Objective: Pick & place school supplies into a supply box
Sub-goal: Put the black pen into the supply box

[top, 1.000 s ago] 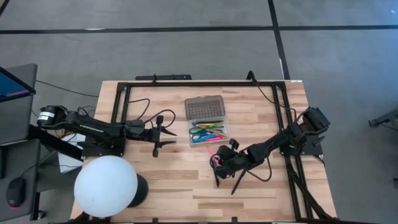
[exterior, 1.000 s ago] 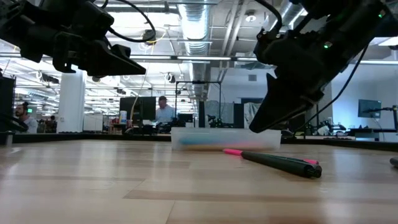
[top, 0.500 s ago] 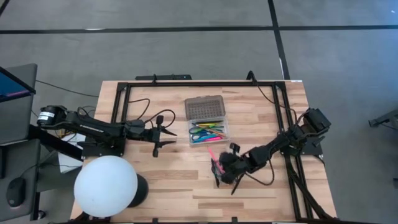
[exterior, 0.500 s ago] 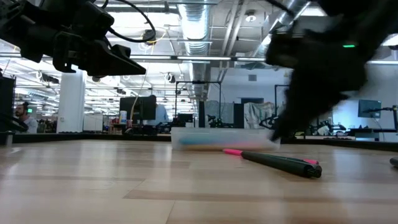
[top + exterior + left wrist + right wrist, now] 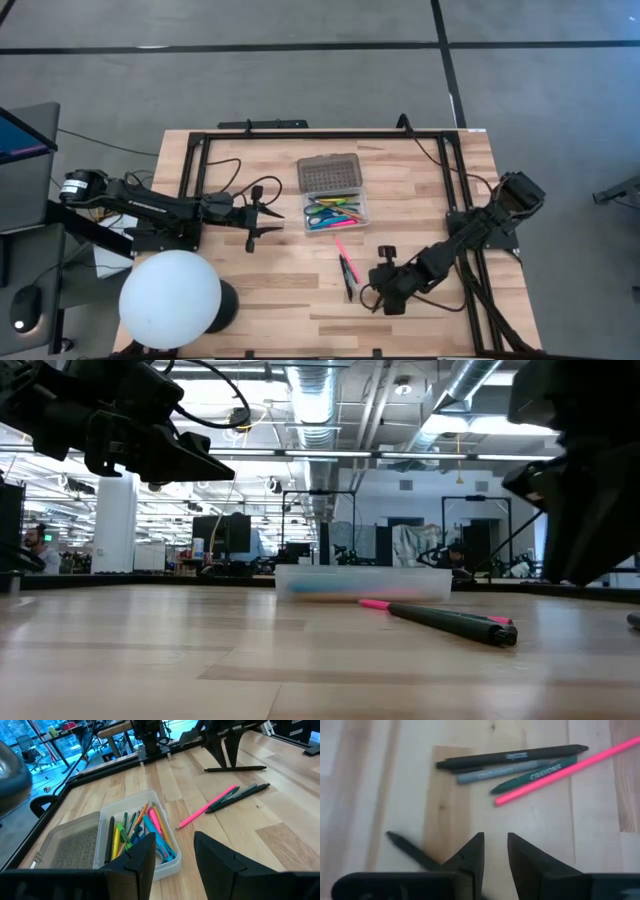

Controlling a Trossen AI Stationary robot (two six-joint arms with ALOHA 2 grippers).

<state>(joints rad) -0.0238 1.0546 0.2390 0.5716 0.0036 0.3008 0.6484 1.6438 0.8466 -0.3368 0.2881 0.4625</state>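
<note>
Your right fingers stood slightly parted, empty, their tips in view. The thin black pen, grey pen, green crayon and pink pencil lay on the wooden bench well beyond them. Your left fingers waited open beside the clear plastic supply box.

Bright, even overhead light; ceiling lamps glare, and the right claw is motion-blurred.

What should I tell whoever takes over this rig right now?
Left gripper: jaws open, empty, hovering left of the supply box.
Right gripper: jaws open, empty, above the table near the front right.
Done: box lid open, several pens and pencils already in the tray.
Left: pink pencil, black pen, grey pen, green crayon pencil and another black pen lie loose on the table.
</note>
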